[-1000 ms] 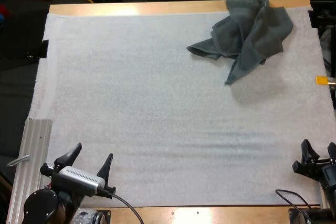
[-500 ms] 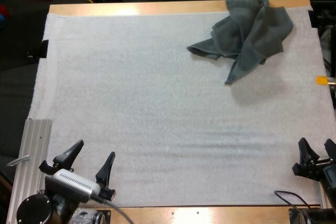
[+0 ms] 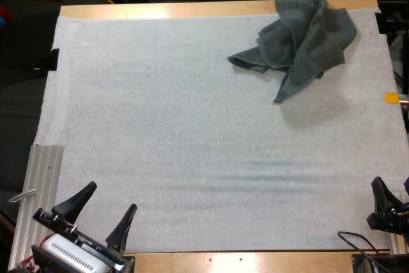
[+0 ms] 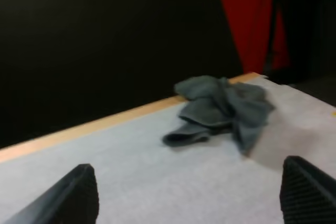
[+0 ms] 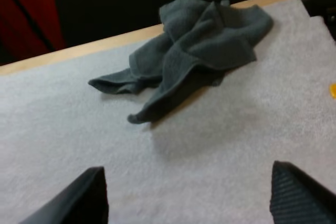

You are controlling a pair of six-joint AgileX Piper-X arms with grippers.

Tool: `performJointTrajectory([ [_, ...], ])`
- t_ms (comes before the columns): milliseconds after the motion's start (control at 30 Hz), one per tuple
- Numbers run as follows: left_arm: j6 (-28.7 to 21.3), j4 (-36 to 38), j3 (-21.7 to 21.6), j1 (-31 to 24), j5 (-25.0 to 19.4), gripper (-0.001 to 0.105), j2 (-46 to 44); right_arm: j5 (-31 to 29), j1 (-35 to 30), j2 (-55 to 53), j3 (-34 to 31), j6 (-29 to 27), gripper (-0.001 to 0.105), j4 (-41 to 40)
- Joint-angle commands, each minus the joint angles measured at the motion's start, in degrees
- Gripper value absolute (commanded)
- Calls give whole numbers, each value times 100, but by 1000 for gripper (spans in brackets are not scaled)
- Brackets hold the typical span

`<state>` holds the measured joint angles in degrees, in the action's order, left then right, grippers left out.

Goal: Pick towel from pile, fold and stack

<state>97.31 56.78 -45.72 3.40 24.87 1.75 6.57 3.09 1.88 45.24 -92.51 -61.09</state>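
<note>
Left gripper (image 3: pixel 110 197) and right gripper (image 5: pixel 191 187): jaws apart, far from the crumpled towel (image 3: pixel 300 36); pinching mid-bunch risks a tangled lift.

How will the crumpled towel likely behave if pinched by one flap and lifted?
The crumpled towel lies in soft folds and loose flaps, so it will probably droop and unfurl rather than hold shape. Pushed, it would likely bunch up on the textured white mat, not slide whole.

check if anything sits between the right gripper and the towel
Nothing visible does. Only bare mat lies between the right gripper, open at the mat's near right edge, and the towel, crumpled at the mat's far right.
</note>
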Motion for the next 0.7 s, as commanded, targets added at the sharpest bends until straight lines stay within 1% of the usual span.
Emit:
performJointTrajectory([
  [0,70,70,-56,23,190,70,166,169,-26,76,154,28,63,-88],
  [133,70,286,-134,23,273,70,434,422,-26,353,351,131,63,-139],
  [200,70,302,-132,23,378,70,505,468,-26,543,467,134,63,-139],
  [333,70,302,-132,23,409,70,517,520,-26,921,657,134,63,-139],
  [667,70,302,-132,23,409,70,517,674,-26,2431,1427,185,63,-61],
])
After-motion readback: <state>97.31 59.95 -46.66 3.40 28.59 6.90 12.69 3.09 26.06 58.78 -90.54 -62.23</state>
